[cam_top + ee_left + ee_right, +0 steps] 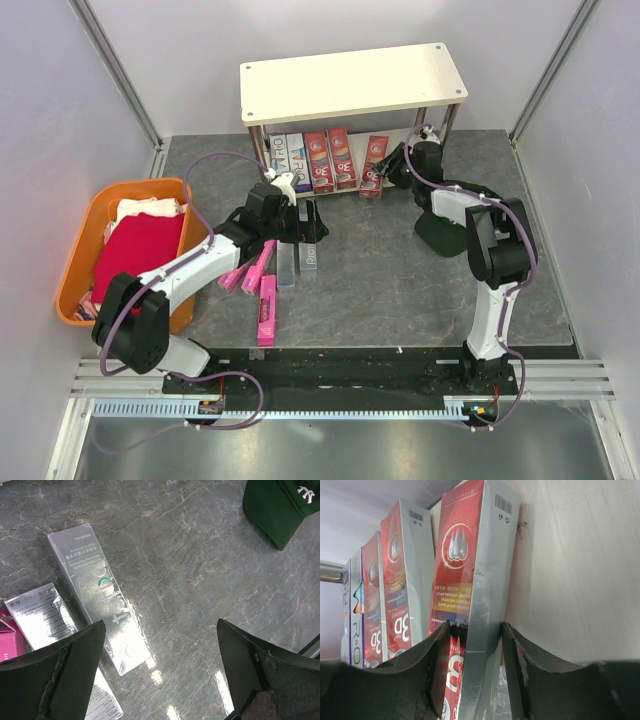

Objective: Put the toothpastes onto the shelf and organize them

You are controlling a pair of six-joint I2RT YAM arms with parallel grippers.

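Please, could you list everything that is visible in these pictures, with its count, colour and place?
shelf: one, cream boards and chrome legs, at the far edge of the table
red toothpaste boxes: three, red, lying on the lower board
navy-white toothpaste boxes: at least two, lying at the lower board's left end
pink toothpaste boxes: three, pink, lying on the table
silver toothpaste boxes: two, silver-grey, lying beside the pink ones
basket: one, orange, at the table's left side
cloths: one red, one cream, in the basket
cap: one, dark green, on the table under the right arm
left gripper: open, above the silver boxes
right gripper: closed on the right-most red toothpaste box
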